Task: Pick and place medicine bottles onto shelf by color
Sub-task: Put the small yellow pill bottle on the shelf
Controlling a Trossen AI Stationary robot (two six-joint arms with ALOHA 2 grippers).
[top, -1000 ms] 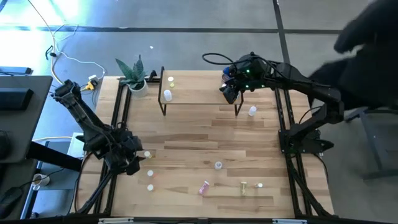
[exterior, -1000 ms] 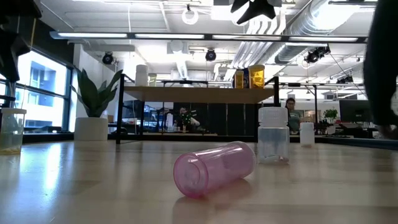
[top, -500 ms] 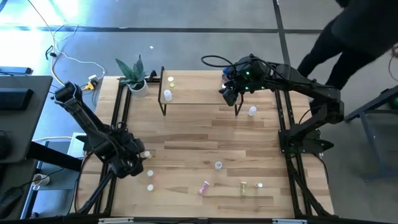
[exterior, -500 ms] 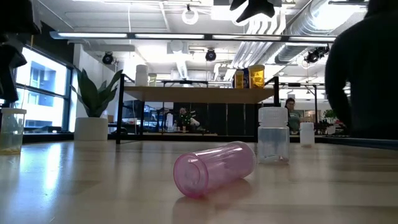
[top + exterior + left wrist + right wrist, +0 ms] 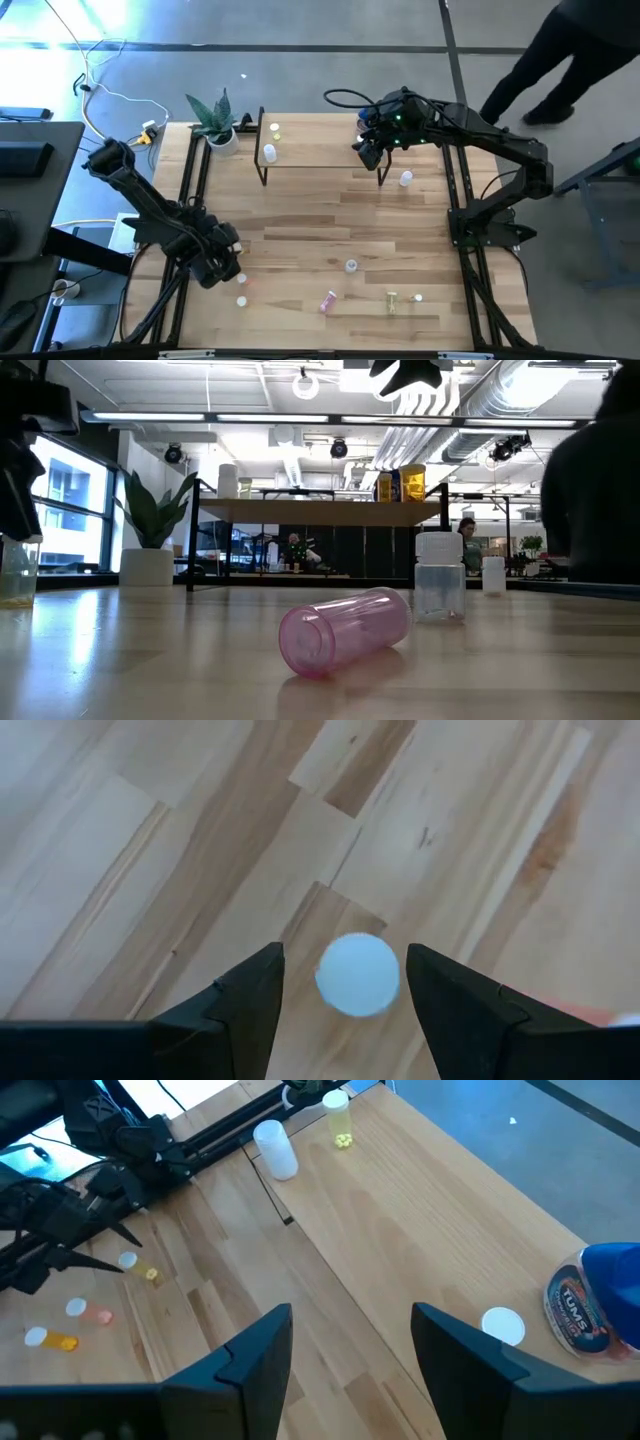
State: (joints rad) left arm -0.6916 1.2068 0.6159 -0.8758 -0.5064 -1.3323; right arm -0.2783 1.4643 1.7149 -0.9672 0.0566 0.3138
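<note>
My left gripper (image 5: 222, 262) (image 5: 345, 960) is open, pointing down near the table's left edge. Its fingers stand on either side of a small white-capped bottle (image 5: 357, 975), which stands upright on the table, without touching it. My right gripper (image 5: 368, 152) (image 5: 350, 1320) hangs open above the right end of the shelf (image 5: 320, 150) (image 5: 420, 1210). On the shelf stand a blue bottle (image 5: 600, 1300) and a white-capped bottle (image 5: 502, 1325), with a yellow-green bottle (image 5: 338, 1118) and a white bottle (image 5: 275, 1148) at the far end. A pink bottle (image 5: 345, 630) (image 5: 328, 300) lies on its side.
Two more white caps (image 5: 241, 279) (image 5: 241, 300) sit just near of the left gripper. Loose on the table are a clear bottle (image 5: 351, 265), an amber one (image 5: 392, 300) and white ones (image 5: 417, 297) (image 5: 405, 179). A potted plant (image 5: 215, 125) stands at the far left corner. A person (image 5: 560, 60) is beyond the right edge.
My left gripper has come down a little toward the table, over the white-capped bottle. The person beyond the table's right side has moved farther off. My right gripper has kept still above the shelf.
</note>
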